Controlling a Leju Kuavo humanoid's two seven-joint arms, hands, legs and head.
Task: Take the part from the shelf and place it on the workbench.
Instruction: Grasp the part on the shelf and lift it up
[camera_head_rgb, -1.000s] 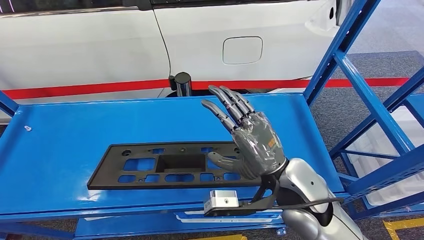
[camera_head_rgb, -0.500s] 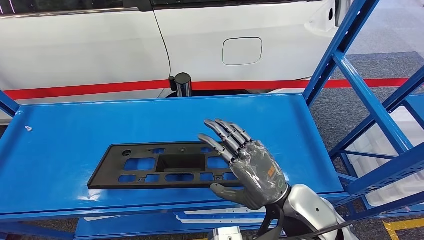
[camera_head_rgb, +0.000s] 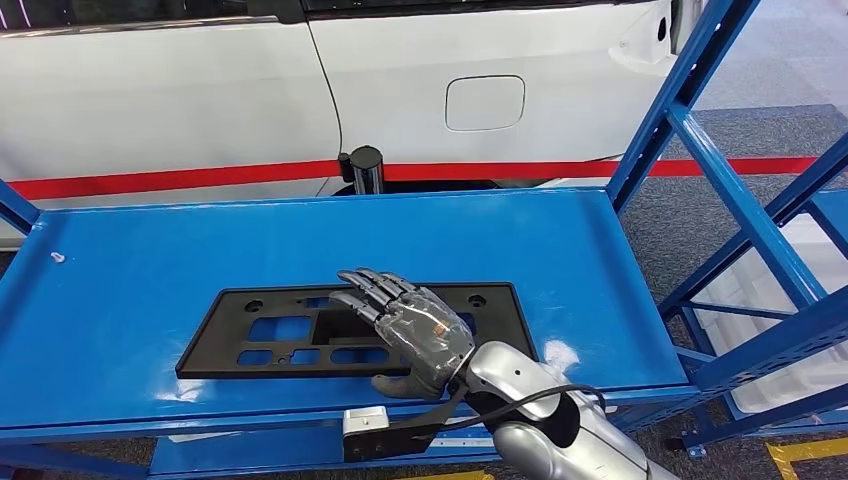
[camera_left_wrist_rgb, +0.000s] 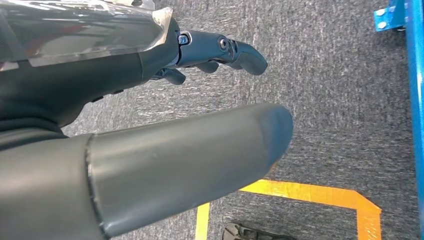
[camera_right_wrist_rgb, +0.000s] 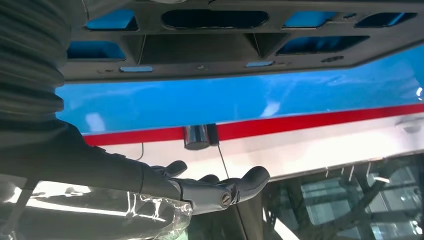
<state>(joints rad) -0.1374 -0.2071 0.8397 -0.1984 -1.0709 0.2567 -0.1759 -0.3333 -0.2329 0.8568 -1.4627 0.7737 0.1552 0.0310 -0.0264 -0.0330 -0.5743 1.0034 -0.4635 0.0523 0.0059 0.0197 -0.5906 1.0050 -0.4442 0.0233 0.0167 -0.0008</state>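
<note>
The part (camera_head_rgb: 220, 332) is a flat black plastic panel with several rectangular cut-outs, lying on the blue shelf (camera_head_rgb: 130, 260) near its front edge. My right hand (camera_head_rgb: 415, 335) hovers low over the panel's middle right, fingers spread and stretched across its top, thumb down by the front edge. Nothing is gripped. From the right wrist, the panel (camera_right_wrist_rgb: 310, 57) lies across the top of the view, above the spread fingers (camera_right_wrist_rgb: 235, 187) of the right hand. My left hand (camera_left_wrist_rgb: 150, 115) hangs over grey carpet, fingers loosely apart, holding nothing.
A white car body (camera_head_rgb: 250, 90) with a red barrier tape in front of it (camera_head_rgb: 200, 178) stands close behind the shelf, with a black post (camera_head_rgb: 365, 165) at its back edge. Blue slanted uprights (camera_head_rgb: 700, 130) frame the shelf's right end. Yellow floor tape (camera_left_wrist_rgb: 310, 192) lies below.
My right hand has come down and moved left, from raised above the panel's right end to low over its middle, with the thumb now at the front edge.
</note>
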